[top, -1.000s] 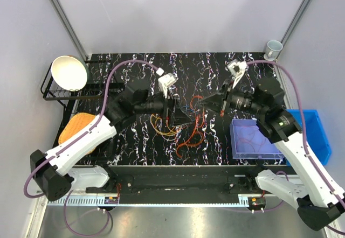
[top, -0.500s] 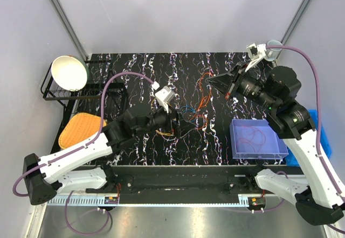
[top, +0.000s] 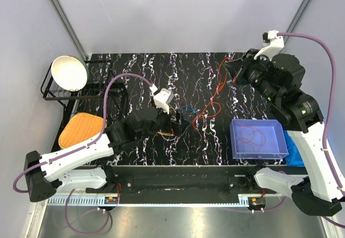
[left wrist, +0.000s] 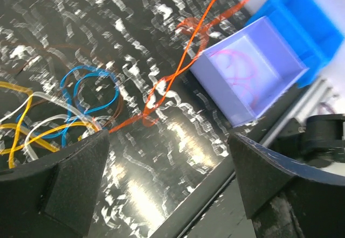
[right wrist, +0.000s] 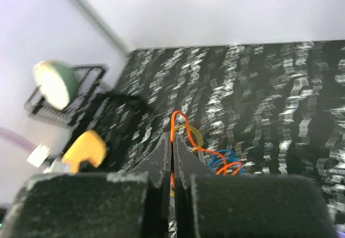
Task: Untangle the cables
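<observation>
Pinching one orange strand (right wrist: 185, 135) between its clenched fingers, the right end effector (top: 233, 71) hangs over the far right part of the surface (top: 140, 68). From there the strand slants down toward the middle of the surface and joins the rest of the cables (top: 187, 113). In the right wrist view the fingers meet with no gap, and the strand loops up just past their tips.

The left end effector (top: 180, 124) sits low over the bunch near the middle of the surface, released, with its jaws spread wide and nothing between them. Its wrist view shows blue loops (left wrist: 86, 87), yellow wires (left wrist: 21, 130) and pale ones lying on the surface just beyond the left finger. The orange strand crosses in front of them and climbs toward the far right.

A lavender bin (top: 235, 138) stands near the front right corner of the surface, and a thin pink wire (top: 253, 138) is coiled inside it. A blue bin (left wrist: 302, 17) sits just beyond it on the right. At the far left corner a white bowl (top: 69, 72) rests on a black wire rack (top: 49, 93), and an orange mat (top: 78, 130) lies nearer the front along the left edge.
</observation>
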